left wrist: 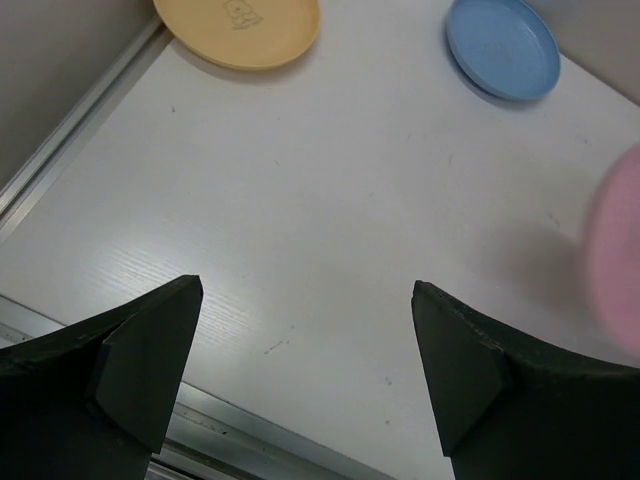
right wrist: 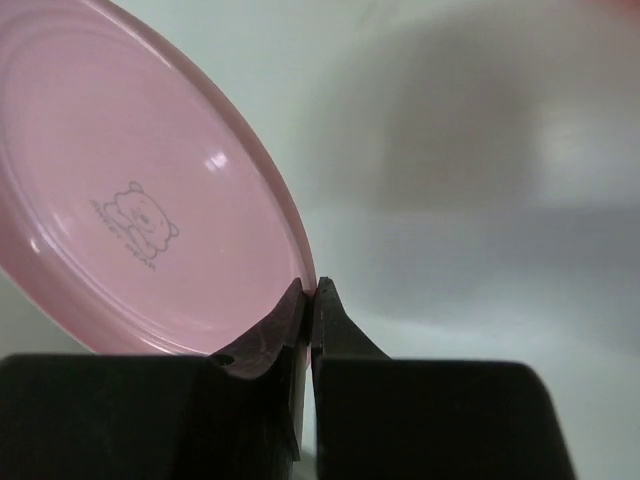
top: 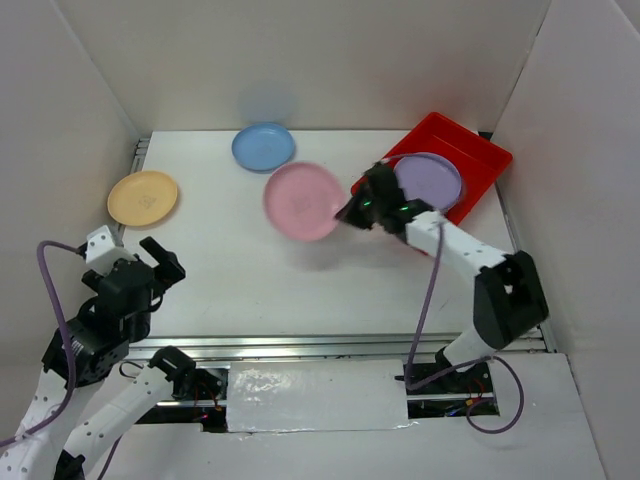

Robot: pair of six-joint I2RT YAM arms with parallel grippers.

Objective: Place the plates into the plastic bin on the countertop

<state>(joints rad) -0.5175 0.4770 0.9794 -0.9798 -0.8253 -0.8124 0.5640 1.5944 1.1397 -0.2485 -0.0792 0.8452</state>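
Pinched at its rim between the closed fingers of the right gripper (top: 352, 212) (right wrist: 310, 300): a small round matte pink plastic plate (top: 303, 200) (right wrist: 130, 200), tilted and raised off the flat white desk (top: 230, 280), just beside the shallow rectangular red plastic bin (top: 482, 150), with a round lilac plate (top: 428, 180) already lying flat inside. Near the left front corner, the left gripper (top: 160, 262) (left wrist: 307, 290), spread wide apart and holding nothing. Farther back, flat on the desk and well apart, a round pastel blue plate (top: 264, 146) (left wrist: 502, 47) and a round yellow plate (top: 143, 197) (left wrist: 240, 30) by the left rail.
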